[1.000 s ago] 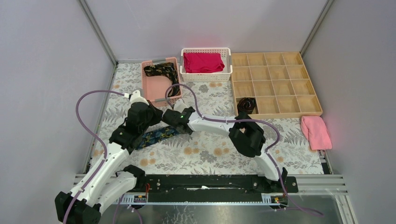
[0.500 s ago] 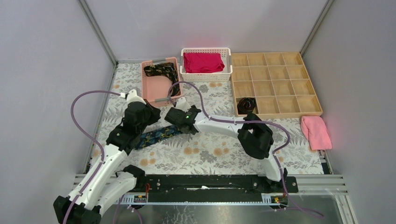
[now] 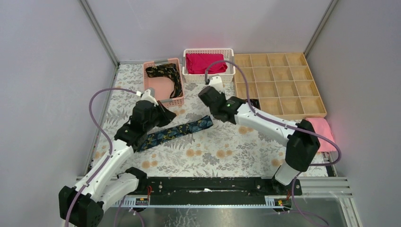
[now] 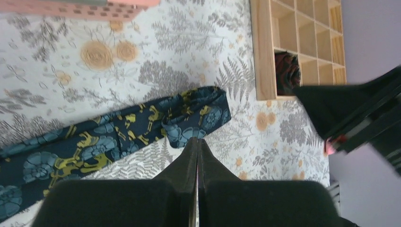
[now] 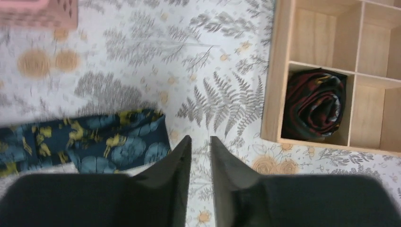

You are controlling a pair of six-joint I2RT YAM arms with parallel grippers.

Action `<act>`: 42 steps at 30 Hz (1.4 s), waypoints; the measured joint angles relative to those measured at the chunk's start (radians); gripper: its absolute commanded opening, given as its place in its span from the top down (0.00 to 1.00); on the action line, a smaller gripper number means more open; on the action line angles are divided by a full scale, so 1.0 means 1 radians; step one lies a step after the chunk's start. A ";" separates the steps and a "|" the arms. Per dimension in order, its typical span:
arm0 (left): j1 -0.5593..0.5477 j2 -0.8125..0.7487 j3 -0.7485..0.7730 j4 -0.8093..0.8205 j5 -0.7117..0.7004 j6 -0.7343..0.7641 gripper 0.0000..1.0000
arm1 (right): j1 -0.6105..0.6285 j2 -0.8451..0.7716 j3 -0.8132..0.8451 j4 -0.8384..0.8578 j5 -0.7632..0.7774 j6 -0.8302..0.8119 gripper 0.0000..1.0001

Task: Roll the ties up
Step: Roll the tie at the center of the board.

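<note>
Overhead first: blue-teal tie [image 3: 182, 128] lies flat, a diagonal strip on the floral table cover [image 3: 227, 151], mid-left. Left gripper [image 3: 171, 115] sits just beside the strip's far side. Right gripper [image 3: 209, 97] shows between the white basket [image 3: 198, 78] and the strip's right end, apart from it. A gold-patterned tie [image 3: 165, 73] lies loose in the pink basket [image 3: 158, 90].

Left wrist view: fingers pressed together, tips over the near edge of the strip's folded end; whether fabric is pinched, cannot tell.

Right wrist view: fingers stand slightly apart, nothing between them. Strip's end lies to their left. A coiled tie [image 5: 314, 104] fills the near corner cell of the wooden tray [image 5: 274, 71].
</note>
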 measured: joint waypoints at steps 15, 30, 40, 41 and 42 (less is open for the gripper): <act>-0.447 0.120 -0.131 -0.077 -0.207 -0.321 1.00 | -0.172 0.328 0.364 0.006 -0.401 -0.166 1.00; -0.456 0.123 -0.215 -0.249 -0.422 -0.531 1.00 | -0.224 0.515 0.389 0.056 -0.743 -0.187 1.00; -0.284 0.252 -0.238 -0.201 -0.410 -0.488 1.00 | -0.224 0.566 0.400 0.082 -0.783 -0.188 1.00; -0.256 0.259 -0.238 -0.184 -0.408 -0.473 1.00 | -0.225 0.575 0.399 0.085 -0.782 -0.188 1.00; -0.230 0.266 -0.237 -0.170 -0.406 -0.457 1.00 | -0.225 0.582 0.398 0.089 -0.782 -0.188 1.00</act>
